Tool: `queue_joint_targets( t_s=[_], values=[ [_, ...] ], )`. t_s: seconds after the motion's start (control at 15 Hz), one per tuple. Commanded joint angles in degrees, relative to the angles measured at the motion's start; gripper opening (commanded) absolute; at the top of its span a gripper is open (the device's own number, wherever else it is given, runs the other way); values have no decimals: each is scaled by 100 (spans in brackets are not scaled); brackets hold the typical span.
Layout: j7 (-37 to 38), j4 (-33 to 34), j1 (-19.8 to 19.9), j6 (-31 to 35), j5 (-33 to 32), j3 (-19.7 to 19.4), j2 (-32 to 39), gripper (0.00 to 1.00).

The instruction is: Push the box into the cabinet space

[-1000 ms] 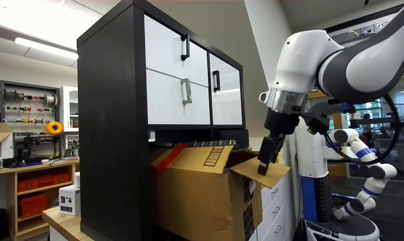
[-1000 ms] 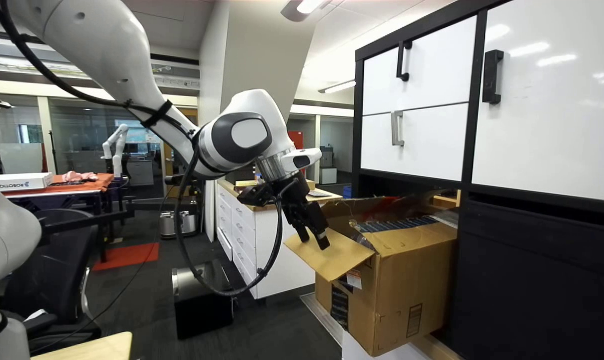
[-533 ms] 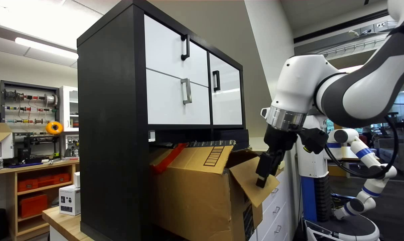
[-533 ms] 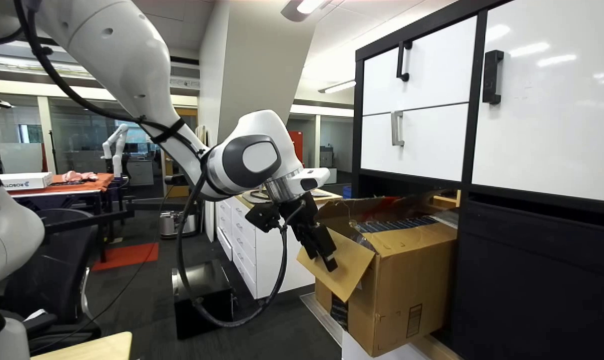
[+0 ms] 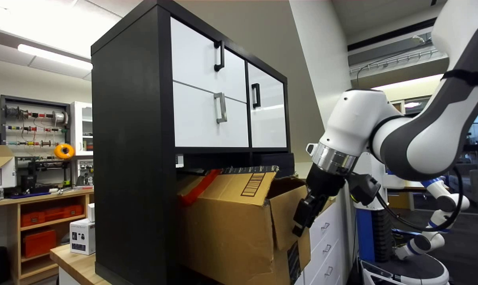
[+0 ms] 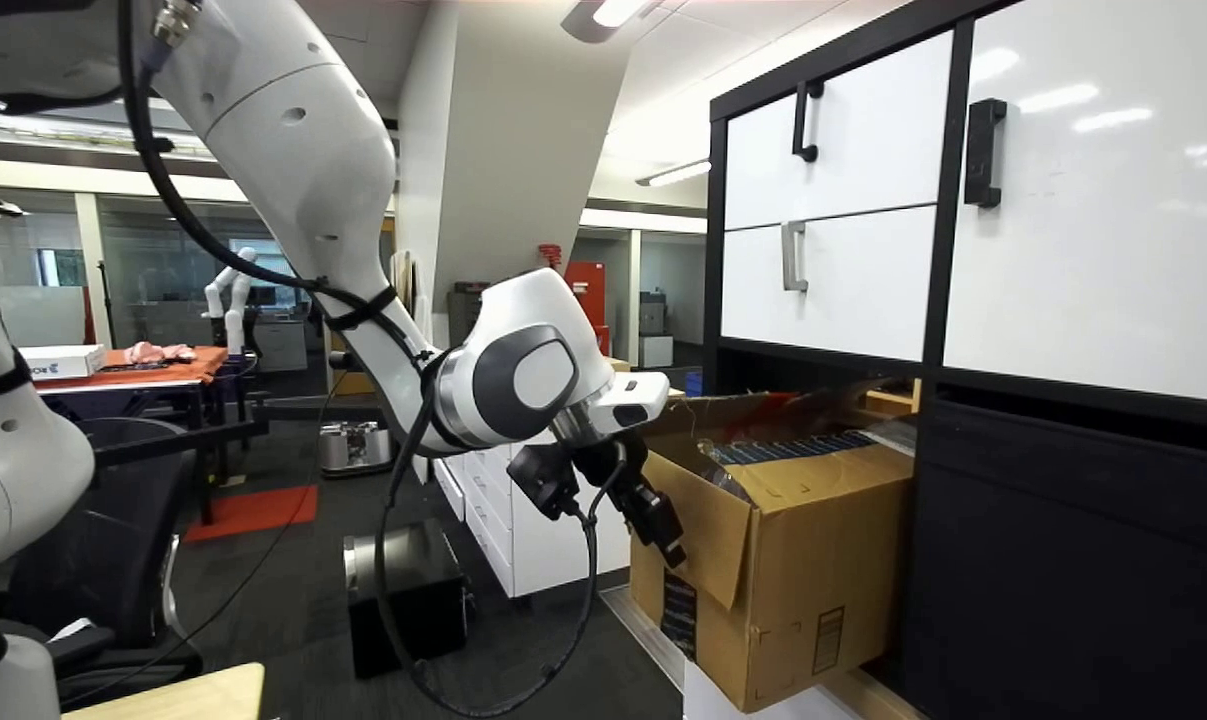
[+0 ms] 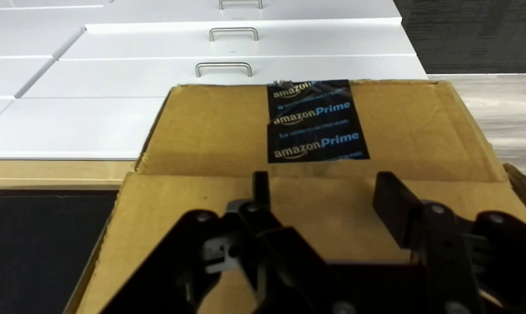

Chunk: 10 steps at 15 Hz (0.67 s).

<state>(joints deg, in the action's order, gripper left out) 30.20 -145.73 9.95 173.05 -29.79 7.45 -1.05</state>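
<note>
The brown cardboard box [image 5: 227,233] sits partly inside the lower opening of the black and white cabinet [image 5: 128,138] and sticks out at the front. Both also show in an exterior view, the box [image 6: 823,560] beside the cabinet's black bin. The box's front flap [image 6: 708,520] hangs down close against its front face. My gripper [image 5: 300,229] is at the flap's outer side, pointing down and toward the box. In the wrist view the gripper [image 7: 321,187] is open, fingers apart, with nothing between them. Whether the fingertips touch the flap is unclear. The box's back is hidden inside the cabinet.
White drawers [image 6: 563,500] stand beyond the box. A black bin [image 6: 1063,540] fills the neighbouring cabinet space. Cabinet handles [image 5: 221,107] stick out above the box. A small white box [image 5: 82,236] is on the wooden counter [image 5: 74,265]. A black case [image 6: 403,590] stands on the floor.
My gripper has moved down and toward the box. The front flap has swung from sticking outward to hanging close to the front face. The box body has not visibly moved.
</note>
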Motion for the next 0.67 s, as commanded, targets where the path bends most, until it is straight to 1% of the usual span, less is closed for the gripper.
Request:
queue_joint_targets(
  t_s=[0.0,0.13,0.33,0.6],
  values=[
    [569,232,148,660,-665,-156,362,34],
    [840,352,115,896,-1052,-344,388,21],
    [1251,568,51,993,-1600,-571,425,3],
    [1832,981,-43,910,-2212,-707,664,0]
  ],
)
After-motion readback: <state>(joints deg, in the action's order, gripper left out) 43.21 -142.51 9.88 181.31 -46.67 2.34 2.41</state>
